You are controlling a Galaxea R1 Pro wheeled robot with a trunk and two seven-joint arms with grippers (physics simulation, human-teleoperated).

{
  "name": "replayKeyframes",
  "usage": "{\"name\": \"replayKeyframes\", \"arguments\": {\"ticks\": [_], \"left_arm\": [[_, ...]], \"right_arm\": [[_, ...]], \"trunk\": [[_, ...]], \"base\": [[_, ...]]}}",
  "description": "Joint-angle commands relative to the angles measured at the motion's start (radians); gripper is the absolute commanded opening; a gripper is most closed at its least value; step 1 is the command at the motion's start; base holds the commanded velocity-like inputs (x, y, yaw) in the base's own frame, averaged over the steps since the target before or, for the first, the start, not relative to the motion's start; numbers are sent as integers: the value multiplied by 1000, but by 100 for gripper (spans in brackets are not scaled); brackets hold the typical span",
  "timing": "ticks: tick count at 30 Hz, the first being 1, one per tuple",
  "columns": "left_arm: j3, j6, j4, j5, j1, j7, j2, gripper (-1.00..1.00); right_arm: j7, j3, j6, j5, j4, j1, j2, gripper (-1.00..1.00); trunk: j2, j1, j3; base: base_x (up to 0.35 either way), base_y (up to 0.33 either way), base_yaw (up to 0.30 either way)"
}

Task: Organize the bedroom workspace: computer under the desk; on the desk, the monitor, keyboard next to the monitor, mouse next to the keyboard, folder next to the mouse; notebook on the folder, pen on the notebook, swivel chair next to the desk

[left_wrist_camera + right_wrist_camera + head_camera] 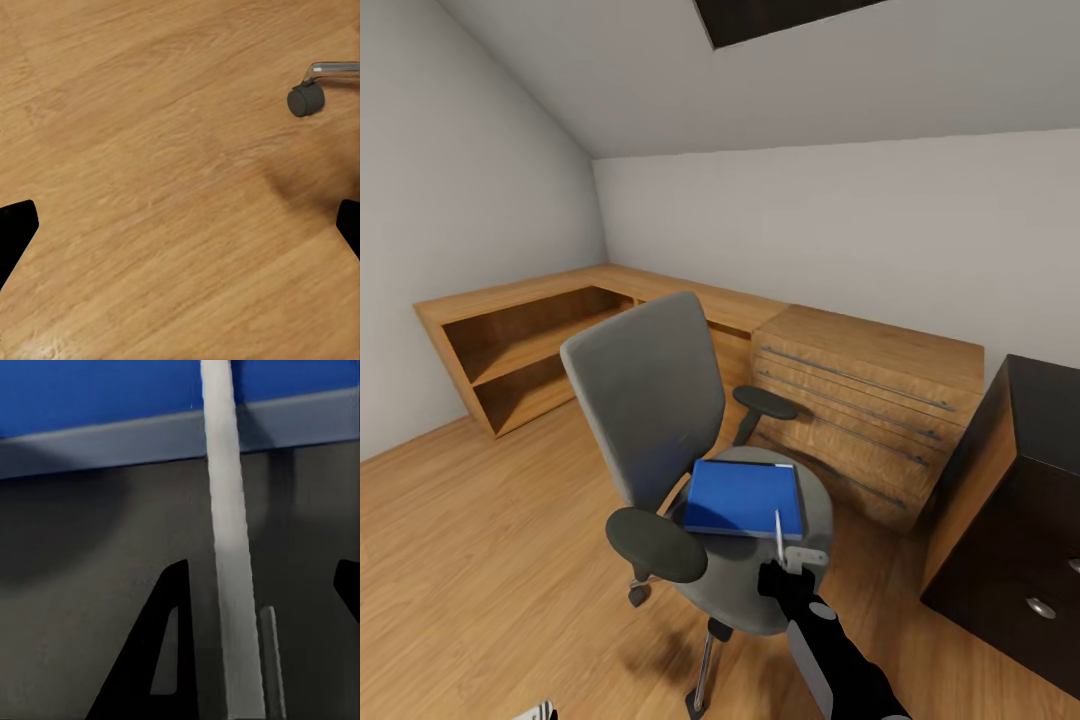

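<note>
Currently, the right gripper [788, 556] hovered over the chair [660, 400] seat, apparently clamping the pen [229, 555] beside the blue folder's [745, 497] near edge; next came lifting the folder deskward.

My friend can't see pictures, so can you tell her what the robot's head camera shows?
A flat bright blue folder lies on the seat of a grey swivel chair, and the robot's black right gripper reaches over the seat's front edge beside a slim pale pen. Light wooden shelves and a dresser line the wall behind.
</note>
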Motion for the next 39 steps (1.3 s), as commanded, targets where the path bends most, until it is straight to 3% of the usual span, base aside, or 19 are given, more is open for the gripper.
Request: {"name": "replayKeyframes", "arguments": {"ticks": [1,39], "left_arm": [[-9,-2,-1,2,0,8,1,100],[-9,-2,-1,1,0,7,1,100]], "right_arm": [[-6,3,4,-14,-1,0,0,-100],[-6,-1,7,-16,-2,0,0,-100]], "trunk": [[0,0,-1],[0,0,-1]], "base": [[0,0,0],[0,0,0]]}}
